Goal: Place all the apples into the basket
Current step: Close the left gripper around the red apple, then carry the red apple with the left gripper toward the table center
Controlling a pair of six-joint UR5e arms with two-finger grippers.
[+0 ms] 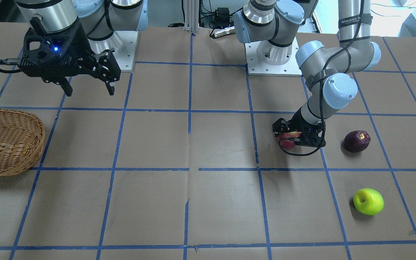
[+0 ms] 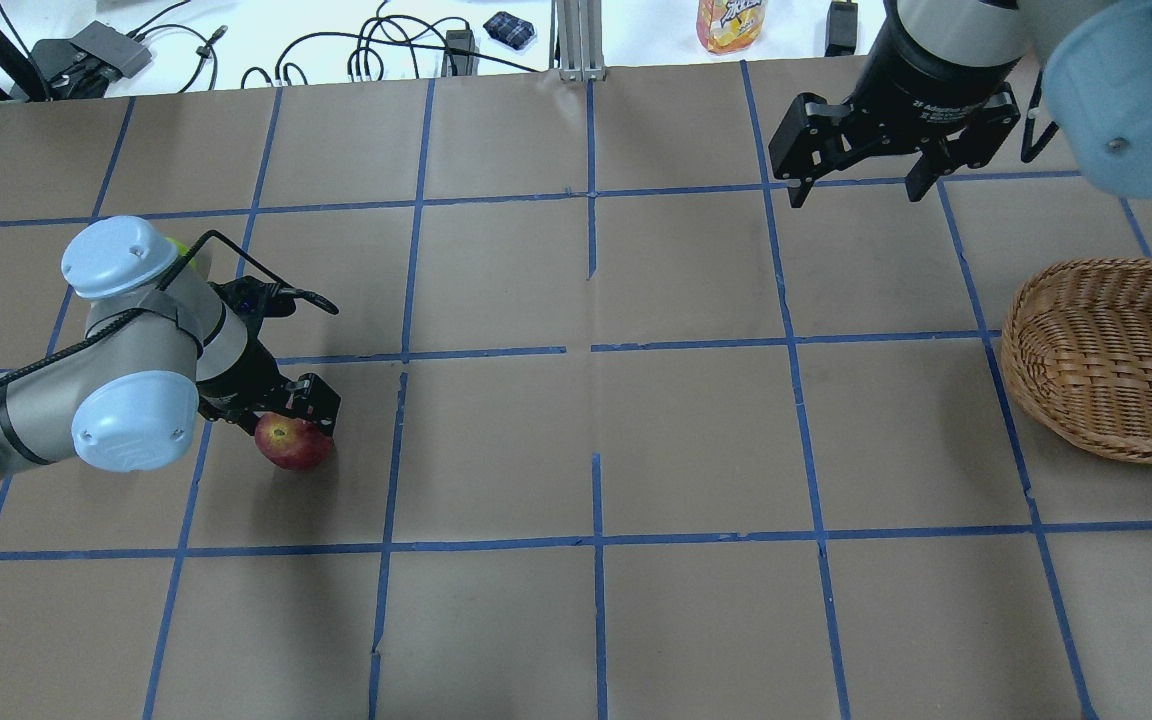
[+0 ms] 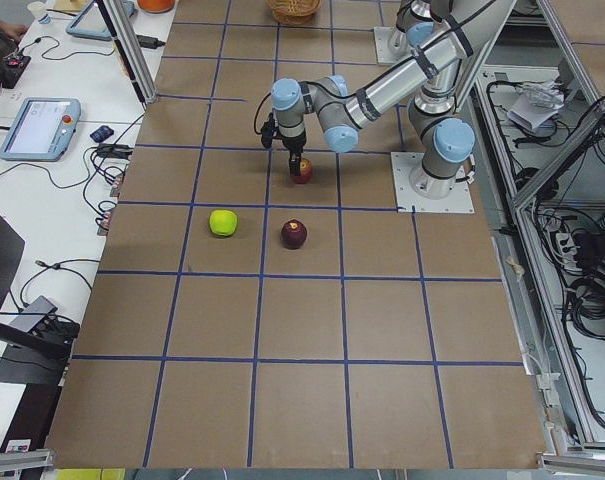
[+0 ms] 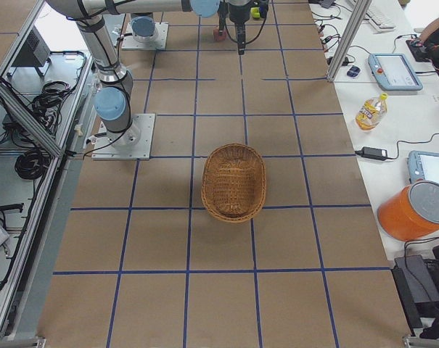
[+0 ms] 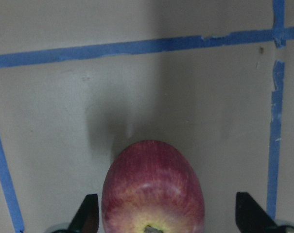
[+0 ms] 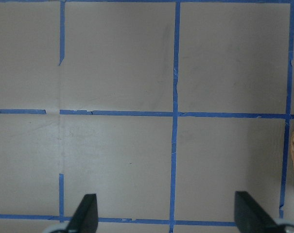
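— Where's the left gripper (image 2: 298, 412)?
— Low over the red apple (image 5: 151, 187), fingers (image 5: 248, 213) spread either side of it (a clear gap on one side), not clamped.
— The other apples?
— The dark apple (image 1: 356, 141) and green apple (image 1: 368, 201) lie on the table (image 1: 208, 202) nearby, well apart from the basket (image 1: 9, 144).
— And the right gripper (image 1: 89, 91)?
— Jaws apart, hanging above the table near the basket

The light is bright and even from above, so shadows on the brown table (image 1: 222, 144) are soft and short, like the one beside the green apple (image 1: 368, 201). In the overhead view the white bench (image 2: 636, 35) at the far edge is washed out. The left wrist view is a little blurred, with a grey shadow behind the red apple (image 5: 153, 187).
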